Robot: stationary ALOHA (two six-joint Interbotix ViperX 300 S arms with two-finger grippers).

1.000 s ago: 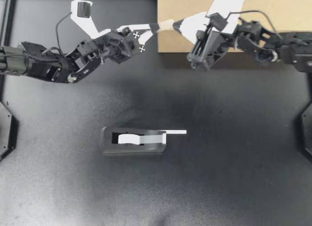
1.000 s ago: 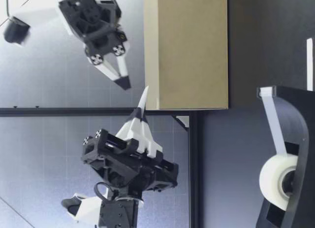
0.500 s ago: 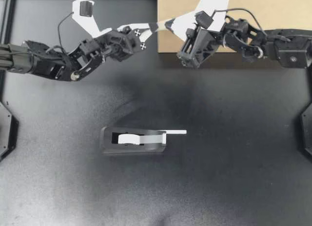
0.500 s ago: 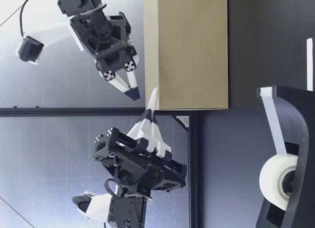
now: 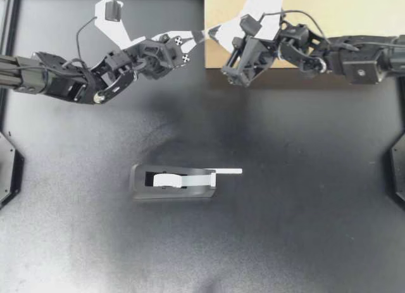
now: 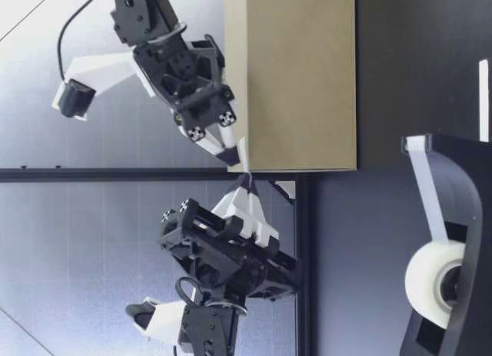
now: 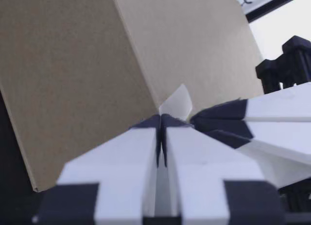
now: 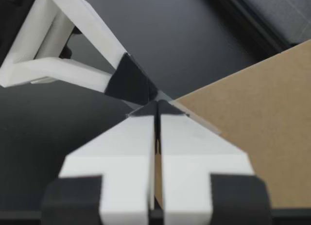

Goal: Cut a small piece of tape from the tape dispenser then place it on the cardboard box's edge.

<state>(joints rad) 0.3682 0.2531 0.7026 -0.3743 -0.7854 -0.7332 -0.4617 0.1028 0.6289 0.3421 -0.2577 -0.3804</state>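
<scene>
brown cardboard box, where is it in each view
Top view: brown cardboard box at the top right; left hand and right hand meet at its corner.
Low view: standing beyond the black tape dispenser, hands at its upper corner.
Left wrist view: just ahead of the left hand.
Right wrist view: beside the right hand's tips.
Shared landmark: that corner, where the left hand pinches a small piece of tape.

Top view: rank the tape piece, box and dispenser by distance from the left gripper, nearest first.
1. tape piece, held at the left gripper tips.
2. box, its corner just past them.
3. dispenser, far off at mid-table.
</scene>
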